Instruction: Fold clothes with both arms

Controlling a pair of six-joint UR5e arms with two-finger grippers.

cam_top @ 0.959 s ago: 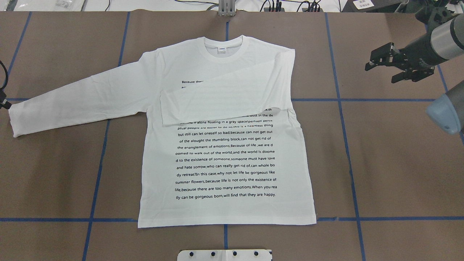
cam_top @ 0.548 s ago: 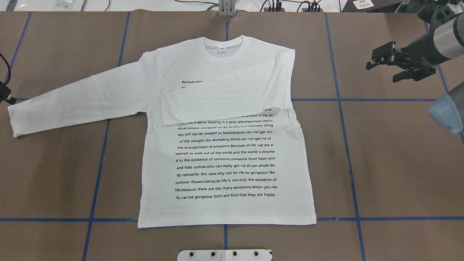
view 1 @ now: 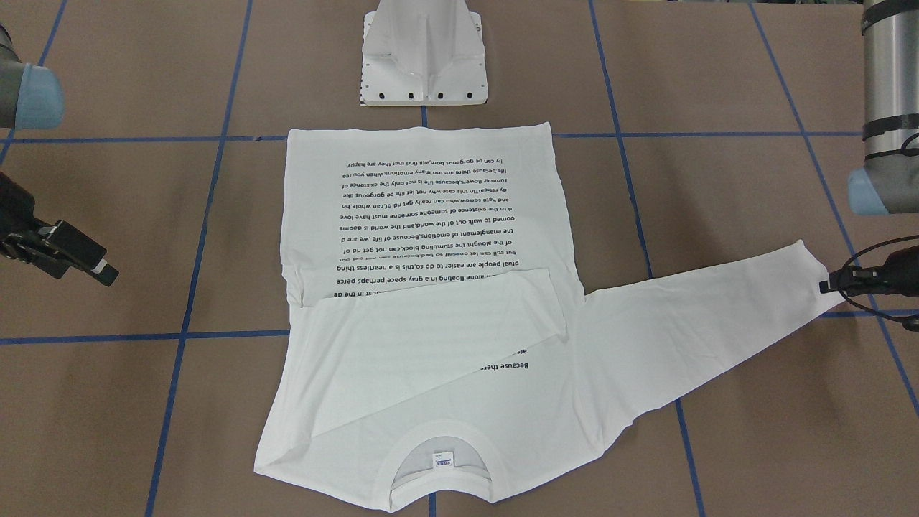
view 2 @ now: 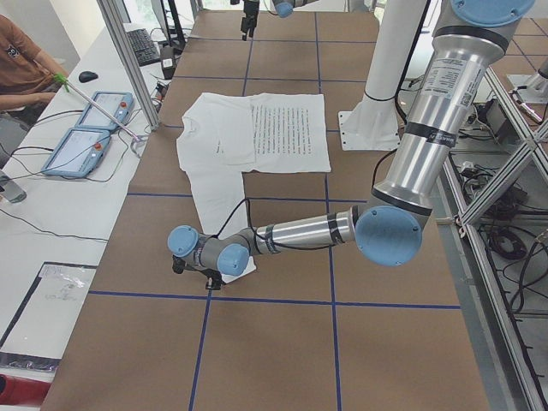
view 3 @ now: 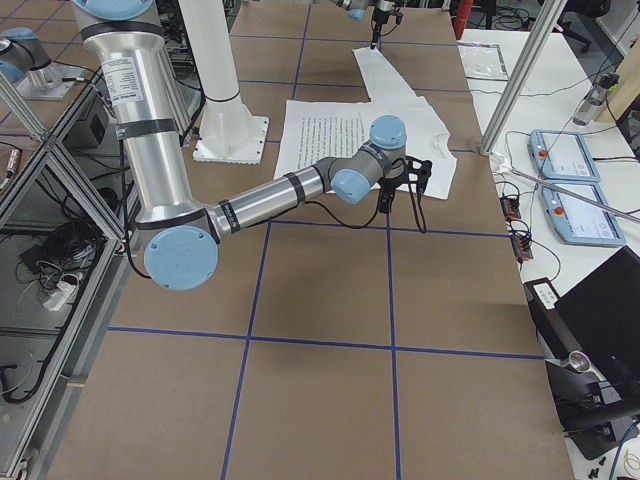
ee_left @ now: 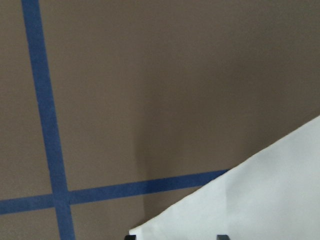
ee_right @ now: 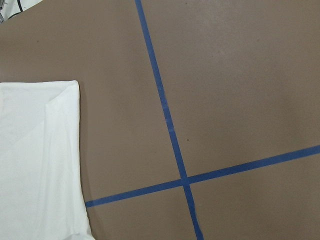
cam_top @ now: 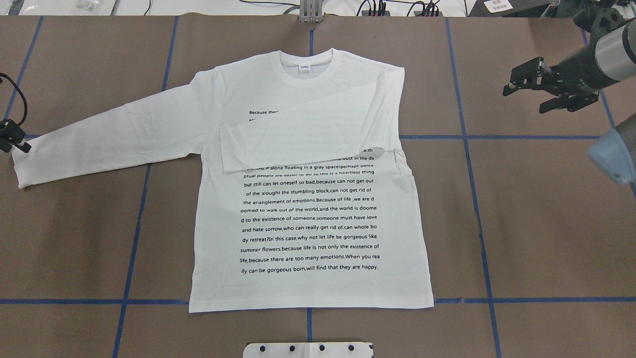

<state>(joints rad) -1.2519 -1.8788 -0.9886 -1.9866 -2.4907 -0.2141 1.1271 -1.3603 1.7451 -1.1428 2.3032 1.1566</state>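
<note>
While the white cotton T-shirt point(cam_top: 308, 219) is lying flat and print-side up on the brown paper-covered table point(cam_top: 521, 223), its straight hem is sitting just in front of the white metal pedestal base point(view 1: 423, 68). Its ribbed round collar point(cam_top: 310, 69) is pointing directly away from that base, so the body's long axis is running straight out from it. One sleeve point(cam_top: 303, 136) is lying folded across the chest, hiding part of the black text. The other sleeve point(cam_top: 104, 139) is stretching out, slightly slanted, far to the base's left side. The left gripper point(cam_top: 22, 145) is hovering at that sleeve's squared cuff point(cam_top: 22, 166) with its fingertips parted, one on each side of the cloth edge in the wrist view. The right gripper point(cam_top: 524, 101) is hanging with its fingers spread, well off to the base's right side, clear of the fabric. Blue tape lines point(cam_top: 474, 199) are crossing the bare paper around the shirt.
</note>
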